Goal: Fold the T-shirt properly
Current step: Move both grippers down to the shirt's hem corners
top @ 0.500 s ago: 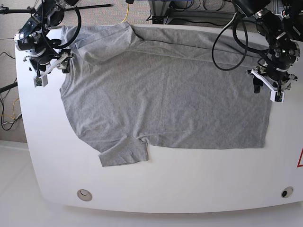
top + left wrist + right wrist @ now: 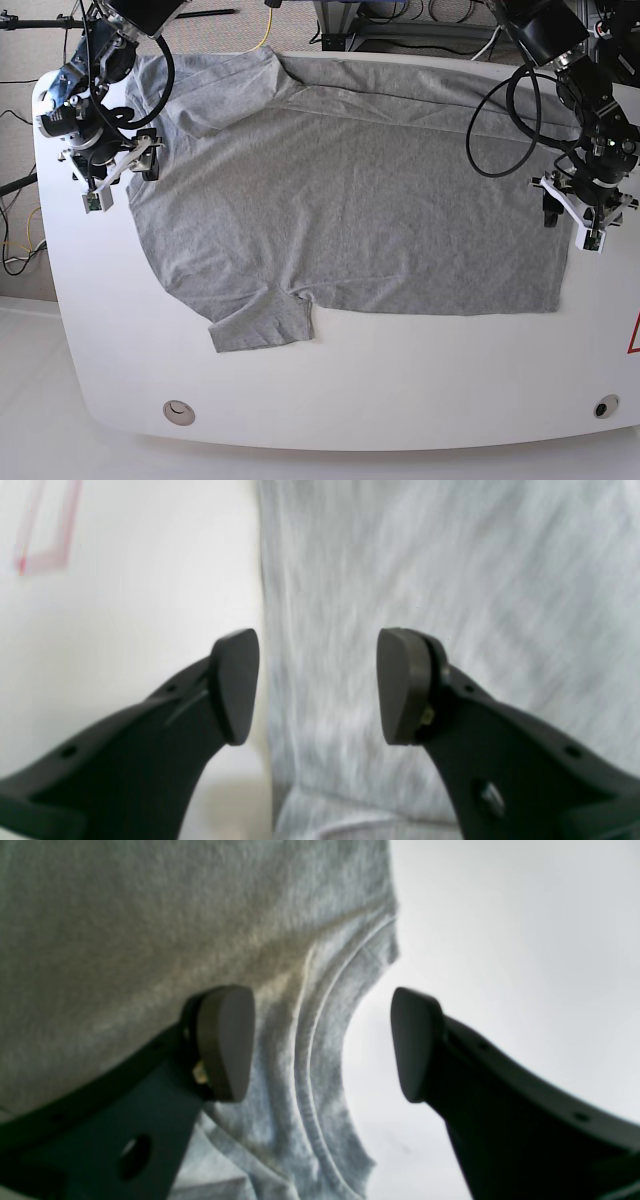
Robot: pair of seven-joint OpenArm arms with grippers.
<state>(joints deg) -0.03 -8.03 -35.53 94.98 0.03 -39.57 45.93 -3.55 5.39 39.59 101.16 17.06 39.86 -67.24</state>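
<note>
The light grey T-shirt [image 2: 350, 200] lies spread flat on the white table [image 2: 400, 380], collar to the left, hem to the right, plain side up. Its far sleeve [image 2: 215, 90] is folded in over the body. The near sleeve [image 2: 262, 322] sticks out toward the front. My right gripper [image 2: 120, 175] hangs open at the shirt's left end. In the right wrist view its fingers [image 2: 225, 1040] straddle the ribbed collar [image 2: 310, 1065]. My left gripper [image 2: 568, 222] is open at the hem end; one pad [image 2: 235, 685] is over bare table, the other over the T-shirt [image 2: 450, 580].
Black cables [image 2: 490, 110] loop from both arms above the shirt. Round holes [image 2: 179, 411] [image 2: 605, 407] sit near the table's front corners. A red mark [image 2: 634, 335] shows at the right edge, and as the red mark [image 2: 45, 535] in the left wrist view.
Both grippers have shifted toward the front of the table along the shirt's two ends, still open. The shirt has not moved.
</note>
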